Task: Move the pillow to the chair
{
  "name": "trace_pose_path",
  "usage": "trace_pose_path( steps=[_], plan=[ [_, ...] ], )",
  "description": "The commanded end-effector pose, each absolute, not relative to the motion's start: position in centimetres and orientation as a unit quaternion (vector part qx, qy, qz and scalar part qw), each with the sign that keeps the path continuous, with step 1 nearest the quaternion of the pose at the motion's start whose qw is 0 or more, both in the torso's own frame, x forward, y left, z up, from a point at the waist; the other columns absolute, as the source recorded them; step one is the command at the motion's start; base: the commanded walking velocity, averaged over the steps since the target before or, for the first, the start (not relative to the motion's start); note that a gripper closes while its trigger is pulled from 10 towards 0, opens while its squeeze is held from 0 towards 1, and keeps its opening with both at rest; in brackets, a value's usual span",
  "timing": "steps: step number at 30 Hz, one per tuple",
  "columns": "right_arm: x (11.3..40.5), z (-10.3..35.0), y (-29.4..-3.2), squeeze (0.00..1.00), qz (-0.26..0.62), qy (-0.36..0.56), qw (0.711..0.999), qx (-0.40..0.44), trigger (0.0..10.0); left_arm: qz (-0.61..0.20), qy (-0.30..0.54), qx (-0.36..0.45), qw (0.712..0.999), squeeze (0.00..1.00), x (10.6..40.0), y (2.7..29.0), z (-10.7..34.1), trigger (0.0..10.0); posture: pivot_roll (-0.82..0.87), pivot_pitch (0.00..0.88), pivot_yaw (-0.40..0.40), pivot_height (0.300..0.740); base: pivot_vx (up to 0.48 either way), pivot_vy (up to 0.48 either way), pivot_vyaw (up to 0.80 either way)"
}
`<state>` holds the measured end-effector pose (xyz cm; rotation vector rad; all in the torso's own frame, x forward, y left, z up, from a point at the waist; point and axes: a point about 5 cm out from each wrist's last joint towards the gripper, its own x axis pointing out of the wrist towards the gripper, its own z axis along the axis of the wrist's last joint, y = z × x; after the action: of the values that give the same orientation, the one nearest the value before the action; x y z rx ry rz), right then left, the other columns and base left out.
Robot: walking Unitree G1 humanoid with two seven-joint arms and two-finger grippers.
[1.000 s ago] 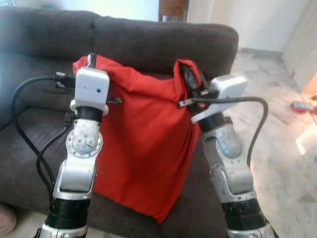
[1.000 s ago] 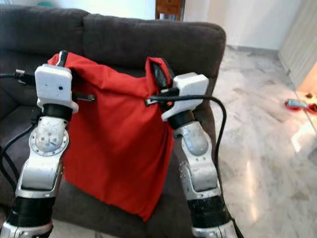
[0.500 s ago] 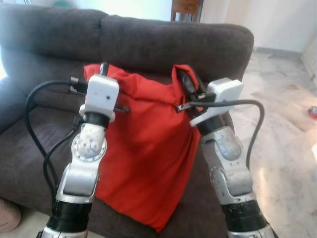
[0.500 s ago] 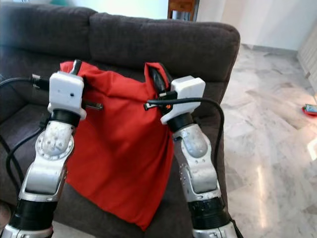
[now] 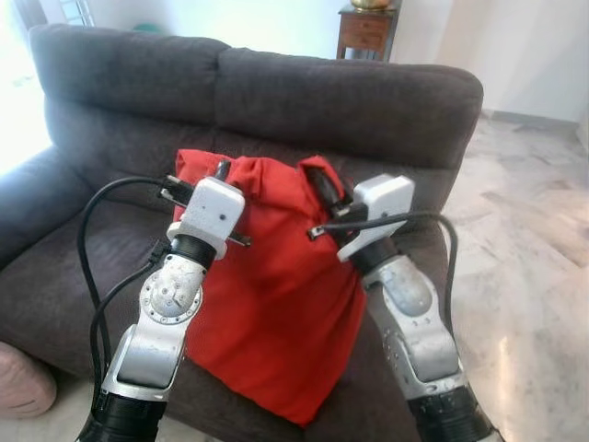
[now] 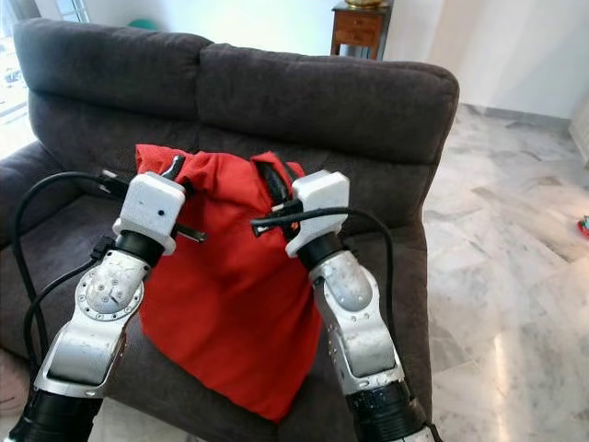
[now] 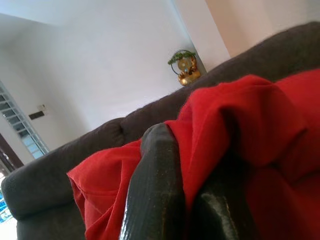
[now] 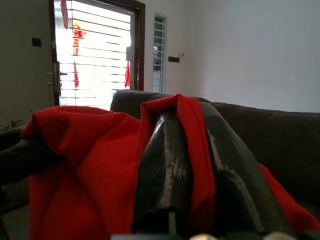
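Observation:
A red pillow [image 5: 276,304] hangs limp in front of the dark grey sofa [image 5: 350,101], held up by its two top corners. My left gripper [image 5: 219,171] is shut on the pillow's left top corner, and the left wrist view shows red cloth [image 7: 230,130] pinched between its black fingers [image 7: 155,195]. My right gripper [image 5: 319,184] is shut on the right top corner, with a fold of red fabric [image 8: 197,150] squeezed between its fingers [image 8: 167,175]. The pillow's lower tip dangles near the seat's front edge.
The sofa has a left armrest [image 5: 37,212] and a wide seat [image 5: 74,285]. Pale marble floor [image 5: 525,267] lies to the right. A small wooden side table [image 5: 366,28] stands behind the sofa. A pink object [image 5: 23,382] lies at the lower left.
The camera has pulled back and tilted up, so more of the sofa and room shows. Both grippers keep their hold on the pillow, which now sits lower in view.

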<state>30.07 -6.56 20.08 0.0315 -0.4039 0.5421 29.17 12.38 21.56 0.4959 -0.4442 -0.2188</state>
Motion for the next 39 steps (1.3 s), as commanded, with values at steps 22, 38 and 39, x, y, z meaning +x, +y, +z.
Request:
trace_pose_path(
  steps=[22, 38, 39],
  plan=[
    [34.6, 21.1, -3.8, 0.0, 0.224, -0.192, 0.955, -0.023, 10.0, -0.017, -0.193, 0.289, 0.938, 0.0, 33.8, 16.7, 22.1, 10.0, 0.06, 0.0, -0.026, 0.74, 0.0, 0.0, 0.0],
    [33.0, 16.9, -2.8, 0.0, 0.243, -0.136, 0.96, -0.031, 10.0, -0.174, -0.118, 0.294, 0.933, 0.0, 32.5, 13.9, 17.0, 10.0, 0.05, 0.0, -0.021, 0.74, 0.0, 0.0, 0.0],
    [33.0, 16.9, -2.8, 0.0, 0.243, -0.136, 0.96, -0.031, 10.0, -0.174, -0.118, 0.294, 0.933, 0.0, 32.5, 13.9, 17.0, 10.0, 0.05, 0.0, -0.021, 0.74, 0.0, 0.0, 0.0]
  ],
)
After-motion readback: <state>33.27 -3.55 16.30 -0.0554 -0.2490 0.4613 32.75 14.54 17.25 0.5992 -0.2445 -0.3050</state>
